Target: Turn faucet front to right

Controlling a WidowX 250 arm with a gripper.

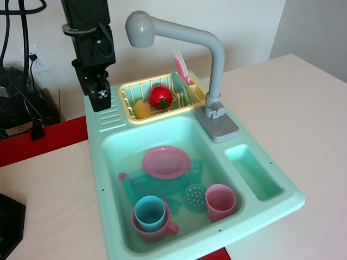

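I see the faucet point(215, 81) standing on its grey base at the back right rim of the mint sink point(103, 157), its arm reaching left, head above the yellow rack point(133, 103) holding 1 tomato point(161, 97). My gripper point(100, 100) hangs left of the faucet head, apart from it; I cannot tell whether its fingers are apart or together.

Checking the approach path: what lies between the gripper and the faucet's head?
Nothing: from the gripper to the faucet head is open air against the wall.
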